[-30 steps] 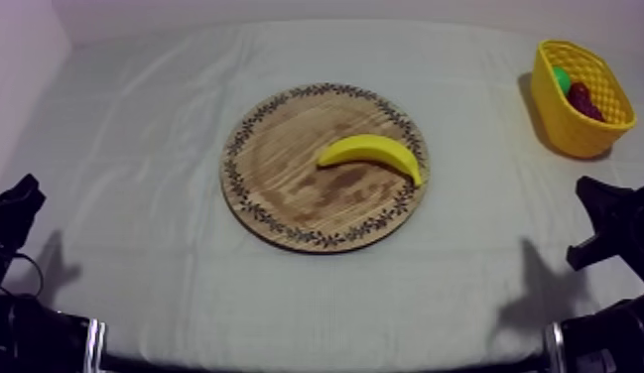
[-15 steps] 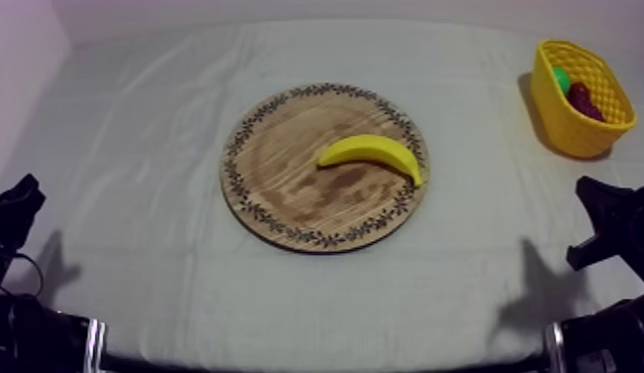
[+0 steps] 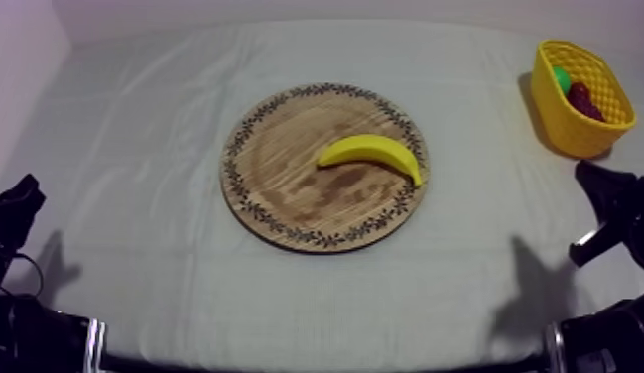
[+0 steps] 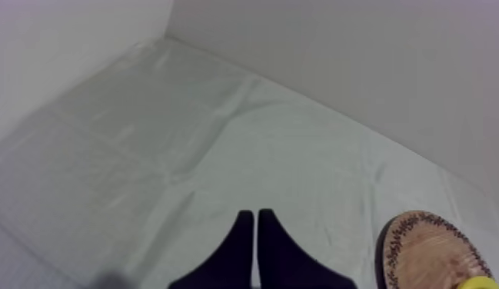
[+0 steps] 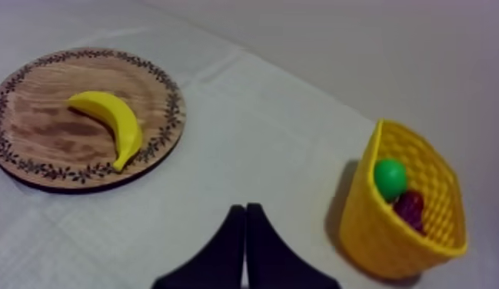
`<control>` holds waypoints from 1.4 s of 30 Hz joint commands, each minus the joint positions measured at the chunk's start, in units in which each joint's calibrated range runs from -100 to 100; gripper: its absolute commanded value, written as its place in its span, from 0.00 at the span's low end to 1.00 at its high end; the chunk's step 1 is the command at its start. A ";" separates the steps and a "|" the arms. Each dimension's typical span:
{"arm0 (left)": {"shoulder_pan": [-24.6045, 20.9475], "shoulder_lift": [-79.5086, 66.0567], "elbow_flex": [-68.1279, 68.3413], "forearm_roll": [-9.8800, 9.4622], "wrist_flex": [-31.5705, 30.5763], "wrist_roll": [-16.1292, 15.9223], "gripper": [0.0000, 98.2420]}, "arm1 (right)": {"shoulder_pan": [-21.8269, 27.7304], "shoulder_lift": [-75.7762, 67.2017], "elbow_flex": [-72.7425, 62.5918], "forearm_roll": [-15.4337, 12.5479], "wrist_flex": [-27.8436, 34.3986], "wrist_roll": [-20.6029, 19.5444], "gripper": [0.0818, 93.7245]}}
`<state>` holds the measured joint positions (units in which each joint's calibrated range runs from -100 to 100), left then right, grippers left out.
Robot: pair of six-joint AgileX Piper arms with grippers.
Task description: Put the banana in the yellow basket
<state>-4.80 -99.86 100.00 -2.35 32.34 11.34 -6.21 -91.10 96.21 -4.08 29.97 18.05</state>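
The banana (image 3: 373,155) lies on the wooden board (image 3: 276,169) at the tabletop's middle, the yellow basket (image 3: 574,137) at its far right corner; the left tool (image 4: 255,217) and the right tool (image 5: 245,210) are both clenched on nothing. I think the smooth curved banana may slip if pinched near its thin end, or strike the basket rim. No writing or label is readable.

Prob. a robotics lab/test bench, not a home: table w/ plain grey-white cloth (image 3: 137,149), boxed in by bare pale walls (image 4: 337,69), black left arm (image 3: 13,213) & right arm (image 3: 618,203), toy props, i.e. banana (image 3: 373,151) on wooden board (image 3: 286,179), yellow basket (image 3: 574,134).
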 commanded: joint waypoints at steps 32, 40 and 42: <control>-0.01 0.04 0.00 -0.02 0.00 -0.02 0.00 | -8.44 83.13 -80.76 -5.93 35.61 13.29 0.01; -0.01 0.04 0.00 -0.02 0.00 -0.04 0.00 | -11.37 97.15 -91.42 -3.02 40.38 12.35 0.10; -0.01 0.04 0.00 -0.02 0.00 -0.02 0.00 | -11.96 99.81 -92.74 -2.18 40.70 11.80 0.14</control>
<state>-4.80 -99.86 100.00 -2.35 32.34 11.32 -17.92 4.74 4.73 -6.71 70.29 30.19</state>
